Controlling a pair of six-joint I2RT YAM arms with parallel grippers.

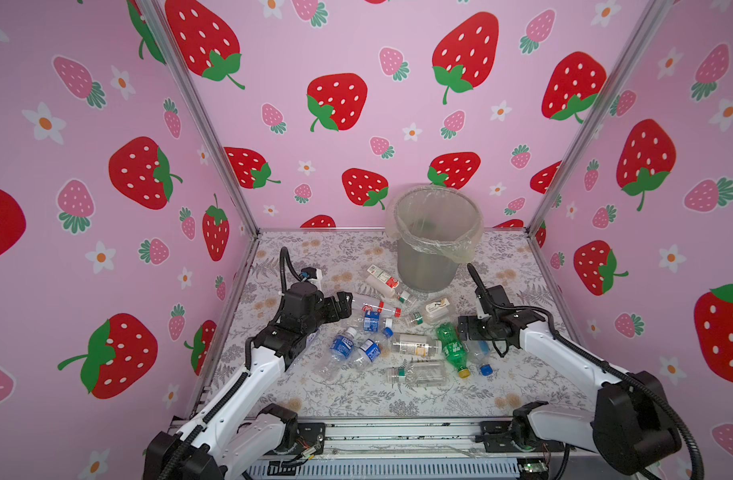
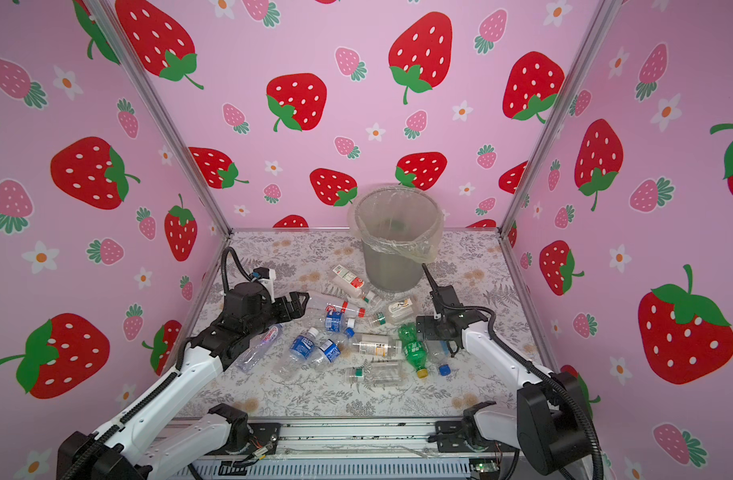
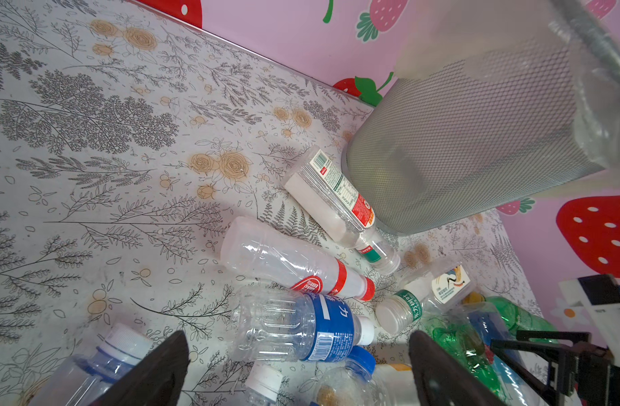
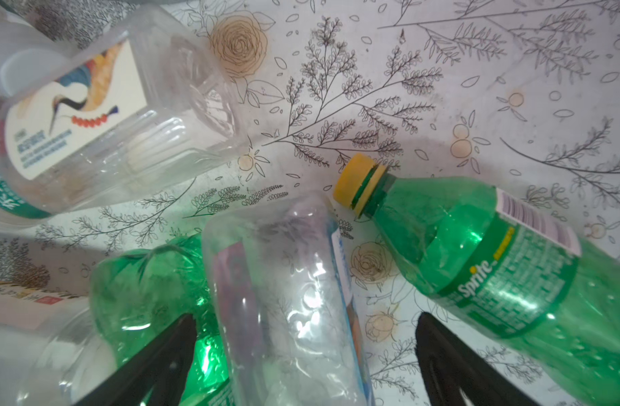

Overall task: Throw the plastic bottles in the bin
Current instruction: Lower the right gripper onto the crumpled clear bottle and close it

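Both sets of my jaws gape wide and empty, the right pair framing a clear bottle (image 4: 284, 288) touching a crumpled green bottle (image 4: 143, 281); closing could pinch both.

Floral-print table cover (image 1: 356, 399) seen spread beneath left gripper (image 1: 344, 306) and right gripper (image 1: 462, 329); pink strawberry-print walls (image 1: 398, 104) raised beyond and outboard of both; aluminium corner posts (image 1: 202, 120) between walls.
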